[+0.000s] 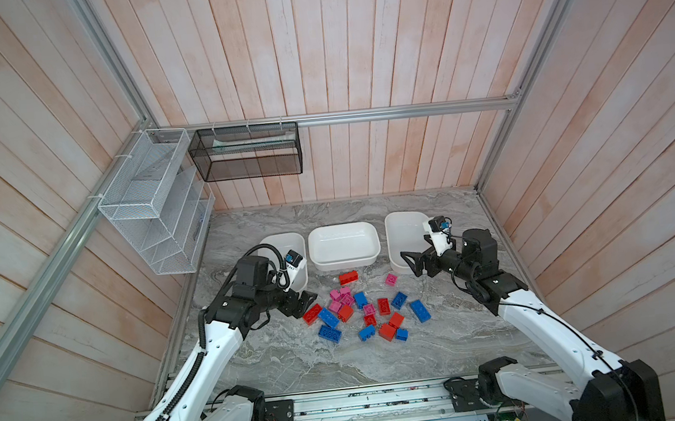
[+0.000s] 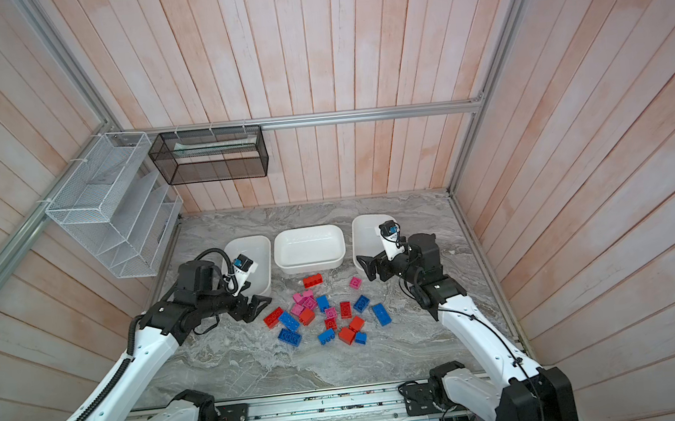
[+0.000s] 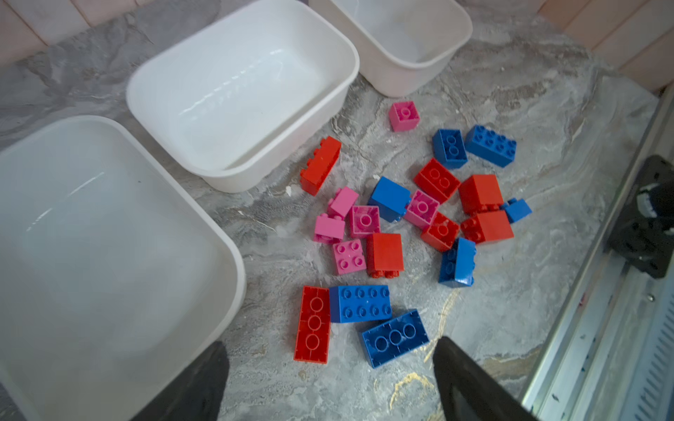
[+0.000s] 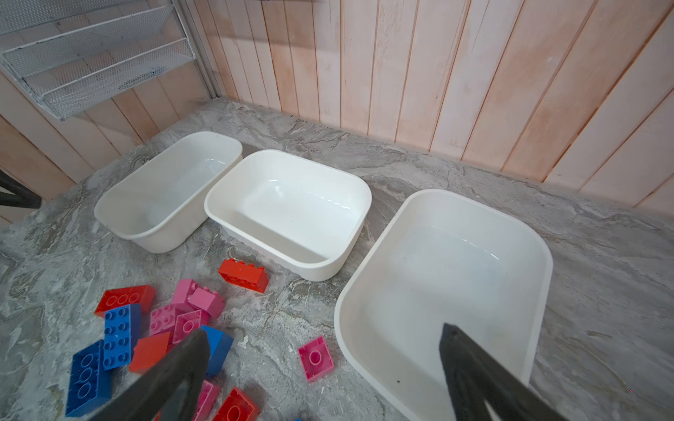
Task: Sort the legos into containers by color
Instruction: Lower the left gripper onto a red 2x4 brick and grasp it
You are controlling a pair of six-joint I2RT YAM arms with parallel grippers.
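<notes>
Noting zero progress: three containers (image 1: 344,261) stand empty; every one of the legos (image 1: 361,313) lies loose on the table (image 1: 299,369) just before them; left gripper (image 1: 305,304) and right gripper (image 1: 408,263) both spread wide, holding nothing.

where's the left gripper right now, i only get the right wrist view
observer: The left gripper sits open and empty at the left edge of the legos, beside a long red lego.
operator: what's on the right side of them, it's cut off for me
observer: A long blue lego lies there, studs up, at the outer edge.
operator: anything hung on the back wall
observer: A black mesh basket hangs from the rail.
</notes>
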